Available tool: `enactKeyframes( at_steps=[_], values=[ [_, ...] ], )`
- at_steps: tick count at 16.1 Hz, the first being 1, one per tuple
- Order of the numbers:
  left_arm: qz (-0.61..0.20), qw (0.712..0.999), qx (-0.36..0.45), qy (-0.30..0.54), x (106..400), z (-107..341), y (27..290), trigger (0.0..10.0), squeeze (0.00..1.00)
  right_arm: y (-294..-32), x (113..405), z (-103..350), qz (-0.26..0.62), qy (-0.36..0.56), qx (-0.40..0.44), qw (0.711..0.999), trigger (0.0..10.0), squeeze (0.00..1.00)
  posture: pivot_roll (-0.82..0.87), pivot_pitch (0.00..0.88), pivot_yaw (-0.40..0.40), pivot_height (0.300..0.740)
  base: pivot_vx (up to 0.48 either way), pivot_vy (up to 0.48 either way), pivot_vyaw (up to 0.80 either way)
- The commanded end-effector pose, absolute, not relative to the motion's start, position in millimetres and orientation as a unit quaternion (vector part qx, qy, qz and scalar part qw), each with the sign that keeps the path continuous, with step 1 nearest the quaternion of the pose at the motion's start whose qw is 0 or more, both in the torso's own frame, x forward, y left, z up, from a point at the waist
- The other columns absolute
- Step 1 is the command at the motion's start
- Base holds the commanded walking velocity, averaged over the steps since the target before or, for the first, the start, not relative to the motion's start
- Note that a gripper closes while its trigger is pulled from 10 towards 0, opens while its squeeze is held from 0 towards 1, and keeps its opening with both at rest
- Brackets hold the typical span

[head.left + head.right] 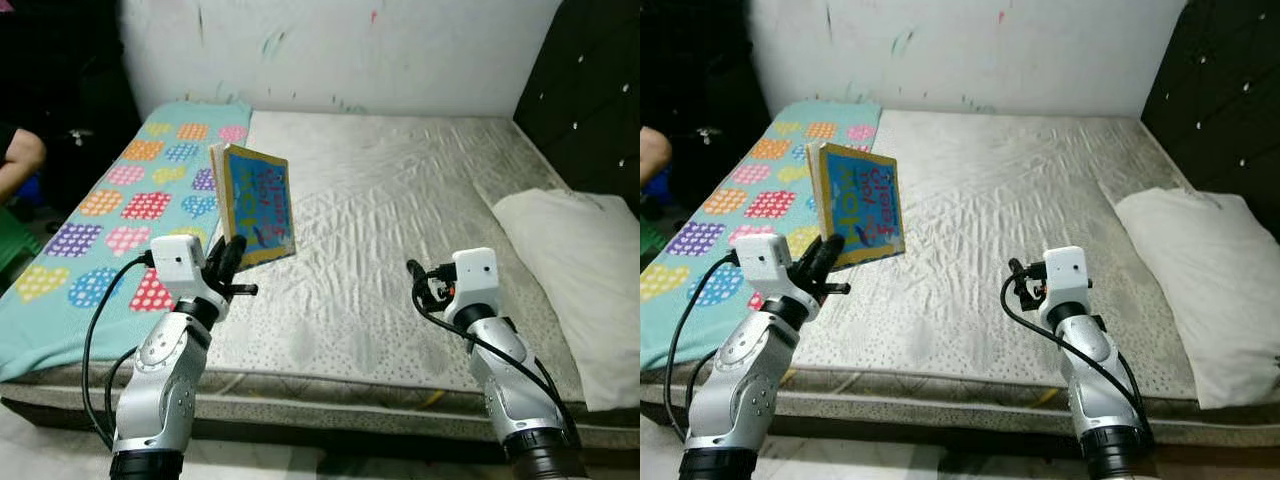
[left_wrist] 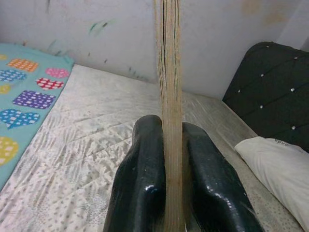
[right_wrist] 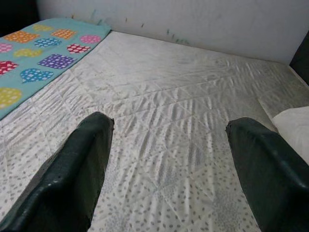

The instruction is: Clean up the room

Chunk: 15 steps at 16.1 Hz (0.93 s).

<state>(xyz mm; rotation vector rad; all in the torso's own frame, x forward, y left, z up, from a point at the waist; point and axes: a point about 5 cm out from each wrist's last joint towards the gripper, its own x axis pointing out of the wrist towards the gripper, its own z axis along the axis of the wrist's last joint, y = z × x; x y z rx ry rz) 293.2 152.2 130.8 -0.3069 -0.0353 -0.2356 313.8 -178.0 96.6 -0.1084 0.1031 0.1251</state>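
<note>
One item is in hand so far: your left gripper (image 1: 228,262) has its jaws clamped on the lower edge of a picture book (image 1: 256,204), holding it upright, clear of the mattress (image 1: 400,200) beside the heart-patterned blanket (image 1: 120,210). Your right gripper (image 3: 169,159) hovers over bare mattress with jaws wide apart, carrying nothing. You've lifted the book but not yet put it away, so I'd judge that step half done; the white pillow (image 1: 580,270) lies at the mattress's right side.

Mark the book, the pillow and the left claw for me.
book (image 1: 256,203), left eye view, middle of its blue cover.
pillow (image 1: 580,275), left eye view, centre of its white top.
left claw (image 2: 174,159), left wrist view, between the fingertips clamping the book's edge.
</note>
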Motion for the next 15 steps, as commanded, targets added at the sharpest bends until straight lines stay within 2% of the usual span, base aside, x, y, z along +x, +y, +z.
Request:
enactKeyframes(
  at_steps=[1,10,15],
  values=[
    [-0.126,0.98,-0.147,-0.046,294.2,143.1,153.0,10.0,0.0,-176.4,316.4,104.8,0.065,0.034,-0.049,0.996,10.0,0.0,-0.05,0.0,0.01,0.74,0.311,0.0,0.0],
    [-0.128,0.98,-0.147,-0.042,294.5,142.8,152.2,10.0,0.0,-180.6,318.0,106.7,0.052,0.026,-0.04,0.998,10.0,0.0,-0.05,0.0,0.014,0.74,0.305,0.0,0.0],
    [-0.104,0.982,-0.154,-0.031,297.2,141.1,152.6,10.0,0.0,-182.3,318.3,108.3,0.047,0.019,-0.041,0.998,10.0,0.0,-0.05,0.0,0.015,0.74,0.0,0.0,0.0]
  ],
)
